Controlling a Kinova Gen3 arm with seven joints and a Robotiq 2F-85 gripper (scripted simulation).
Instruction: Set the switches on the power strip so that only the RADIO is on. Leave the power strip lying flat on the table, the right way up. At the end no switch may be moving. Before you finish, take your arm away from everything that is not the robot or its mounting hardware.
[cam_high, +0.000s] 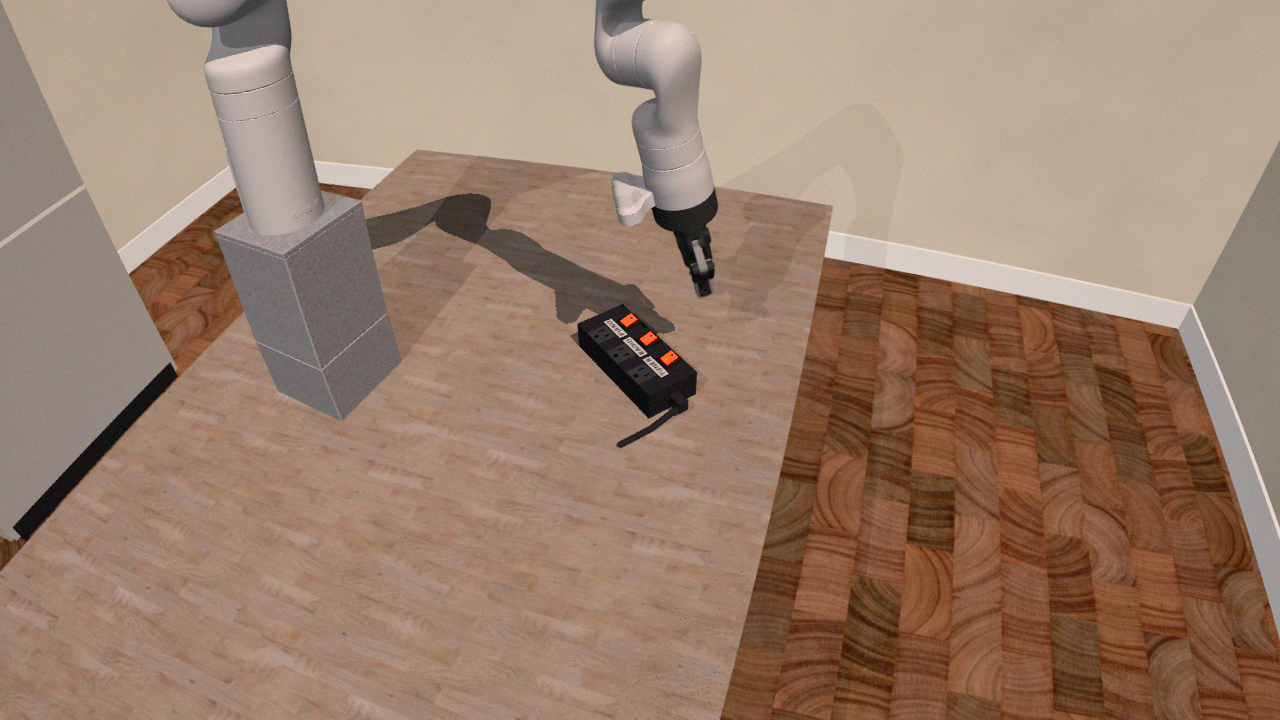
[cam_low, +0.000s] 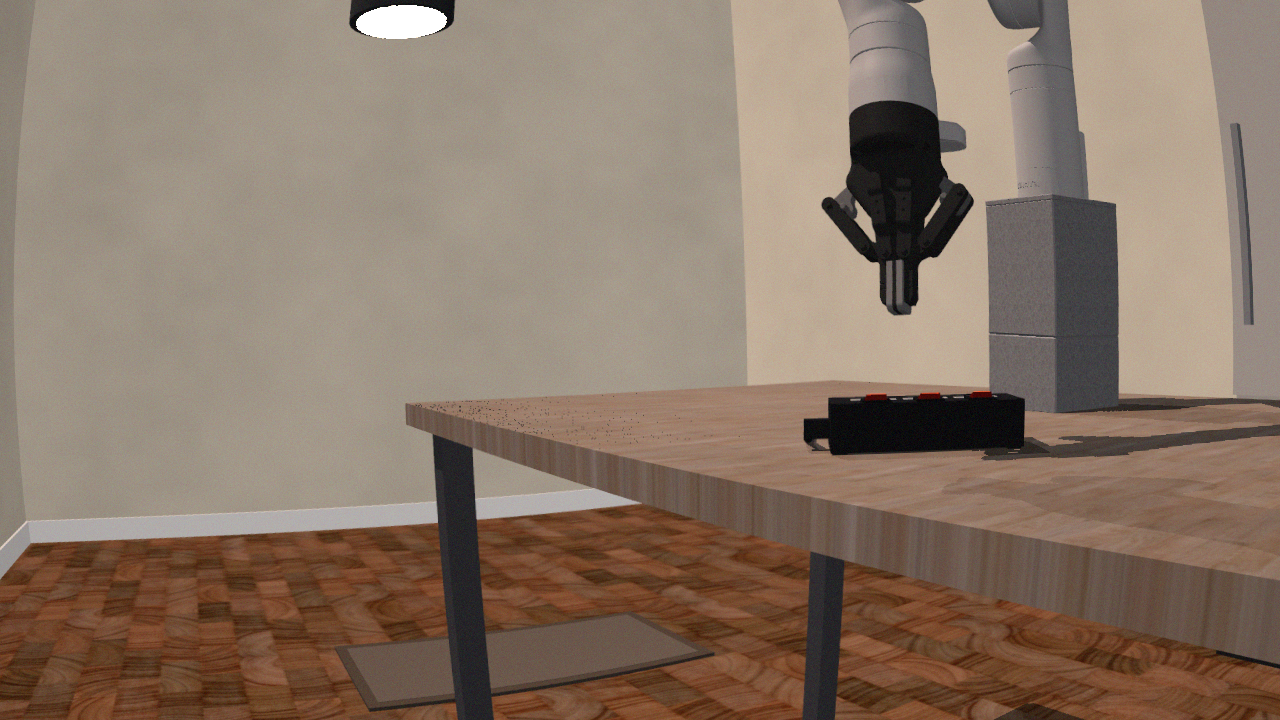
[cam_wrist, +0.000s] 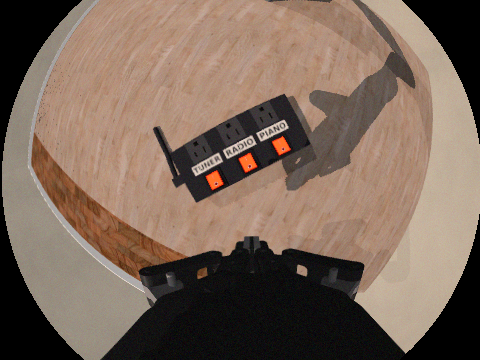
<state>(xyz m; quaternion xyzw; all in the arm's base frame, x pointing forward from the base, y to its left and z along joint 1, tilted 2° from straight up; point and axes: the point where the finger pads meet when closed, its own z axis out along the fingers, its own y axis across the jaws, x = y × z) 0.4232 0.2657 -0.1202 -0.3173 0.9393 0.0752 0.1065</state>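
Note:
A black power strip (cam_high: 626, 362) (cam_low: 926, 427) (cam_wrist: 234, 140) lies flat on the wooden table (cam_high: 402, 501) (cam_low: 716, 447), the right way up. It has three orange switches in a row, labelled TUNER (cam_wrist: 215, 180), RADIO (cam_wrist: 248, 164) (cam_high: 648, 338) and PIANO (cam_wrist: 282, 147). I cannot tell from the frames which switches are on. My gripper (cam_high: 704, 288) (cam_low: 897, 307) is shut and empty. It hangs well above the table, beside the strip's switch side and apart from it. In the wrist view the fingertips (cam_wrist: 251, 246) barely show.
The arm's grey pedestal (cam_high: 308, 308) (cam_low: 1051, 300) stands on the table to the left of the strip. The strip's short black cord (cam_high: 646, 428) (cam_wrist: 164, 154) points toward the table's front. The table's right edge (cam_high: 787, 429) is close to the strip. A grey cabinet (cam_high: 53, 295) stands at the left.

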